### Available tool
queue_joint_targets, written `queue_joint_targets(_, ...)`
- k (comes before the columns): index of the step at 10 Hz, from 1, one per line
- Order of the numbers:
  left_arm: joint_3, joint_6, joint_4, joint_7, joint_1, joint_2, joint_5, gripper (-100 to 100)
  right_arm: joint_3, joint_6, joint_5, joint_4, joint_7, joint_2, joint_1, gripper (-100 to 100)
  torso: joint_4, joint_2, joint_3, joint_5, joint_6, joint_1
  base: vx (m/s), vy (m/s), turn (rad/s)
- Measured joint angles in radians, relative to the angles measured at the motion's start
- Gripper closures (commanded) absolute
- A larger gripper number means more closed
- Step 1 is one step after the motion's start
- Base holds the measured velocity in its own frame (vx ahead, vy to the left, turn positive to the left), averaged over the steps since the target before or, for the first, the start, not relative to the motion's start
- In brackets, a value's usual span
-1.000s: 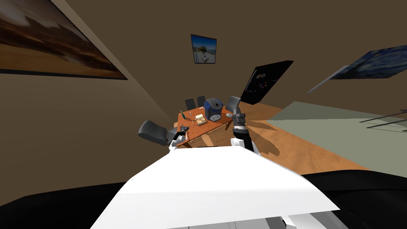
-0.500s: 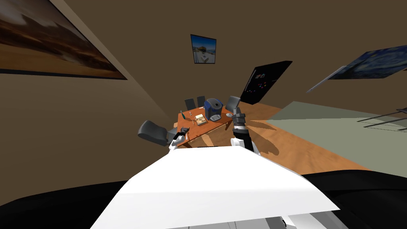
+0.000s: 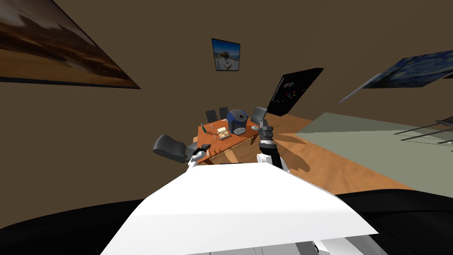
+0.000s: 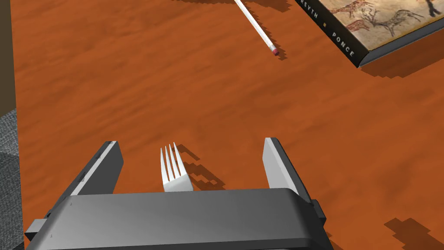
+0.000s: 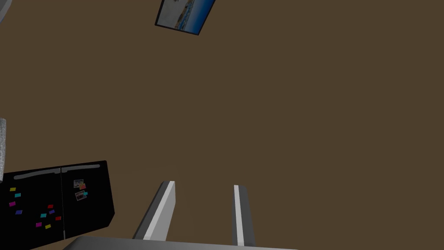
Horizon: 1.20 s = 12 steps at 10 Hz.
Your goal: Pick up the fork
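Here the fork [image 4: 174, 173] lies on the table [image 4: 217, 95] beneath the left end effector [image 4: 190, 143], released and empty, its long axis running between the blades, tines pointing away.

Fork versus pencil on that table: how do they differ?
The fork has flat silvery tines; the pencil is a thin white stick, pink-tipped. The fork lies between the left gripper's open fingers; the pencil farther off, near the book. Both lie flat on the table.
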Motion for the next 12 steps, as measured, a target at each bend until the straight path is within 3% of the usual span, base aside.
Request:
queue_joint_targets(5,-0.004,0.063,0.147,0.084,-0.048,0.038,0.068,-100,0.0,0.0,0.0,0.0,0.0,0.0,0.0,0,0.0,0.0,0.0,0.0,0.0,0.0,-0.001,0.011,-0.013)
queue_joint_targets(8,0.005,0.104,0.208,0.13,-0.071,0.048,0.087,-100,0.0,0.0,0.0,0.0,0.0,0.0,0.0,0,0.0,0.0,0.0,0.0,0.0,0.0,-0.001,0.008,-0.008)
queue_joint_targets(9,0.005,0.105,0.211,0.133,-0.072,0.048,0.087,0,0.0,0.0,0.0,0.0,0.0,0.0,0.0,0,0.0,0.0,0.0,0.0,0.0,-0.001,0.0,0.0,0.0)
queue_joint_targets(10,0.005,0.105,0.21,0.132,-0.072,0.048,0.087,-100,0.0,0.0,0.0,0.0,0.0,0.0,0.0,0,0.0,0.0,0.0,0.0,0.0,-0.001,0.054,0.051,0.001)
queue_joint_targets(12,-0.001,0.066,0.249,0.106,-0.074,0.025,0.101,-100,0.0,0.0,0.0,0.0,0.0,0.0,0.0,0,-0.001,-0.005,-0.003,0.001,0.0,0.003,0.099,0.072,-0.007)
